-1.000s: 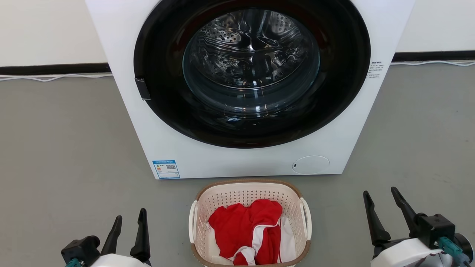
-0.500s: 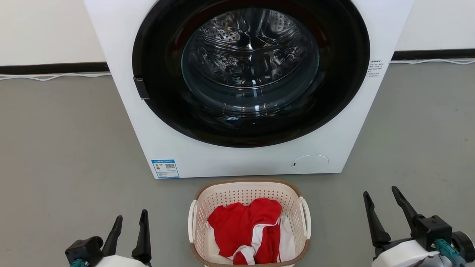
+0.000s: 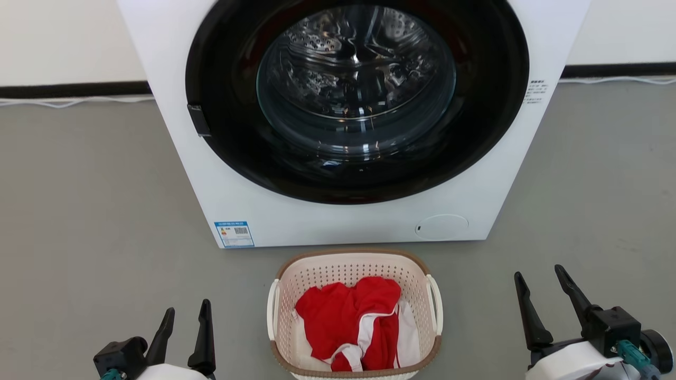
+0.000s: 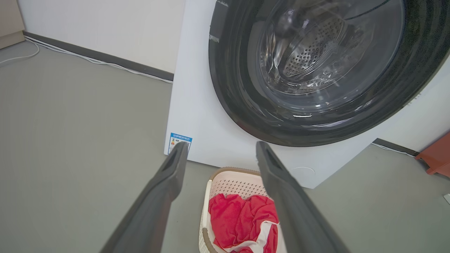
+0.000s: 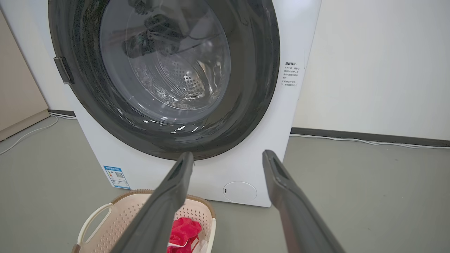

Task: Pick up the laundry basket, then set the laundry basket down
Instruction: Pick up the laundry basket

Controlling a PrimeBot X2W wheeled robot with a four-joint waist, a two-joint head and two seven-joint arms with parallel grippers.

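The laundry basket (image 3: 343, 270) is sitting upright on the grey floor (image 3: 79, 211), just in front of the washing machine (image 3: 296, 221) and low in the middle of the head view, its near end running off the bottom edge. It is holding a crumpled red garment (image 3: 343, 316) with white trim. Some white cloth is showing beneath it on the right, though whether that is a separate piece is hard to tell. The basket's white loop handles (image 3: 436, 303) are standing out at its two sides, nothing touching them.

The left gripper (image 3: 187, 307) is hanging to the basket's left, well apart from it, its two dark fingers spread with a clear gap and gripping nothing. The right gripper (image 3: 537, 271) is hanging on the other side, likewise apart from the basket, its fingers splayed just as wide and empty.

Behind the basket, the machine's round dark door (image 3: 356, 100) is facing the robot, the steel drum showing through its glass. A white cable (image 3: 63, 101) is lying along the foot of the wall (image 3: 63, 42).
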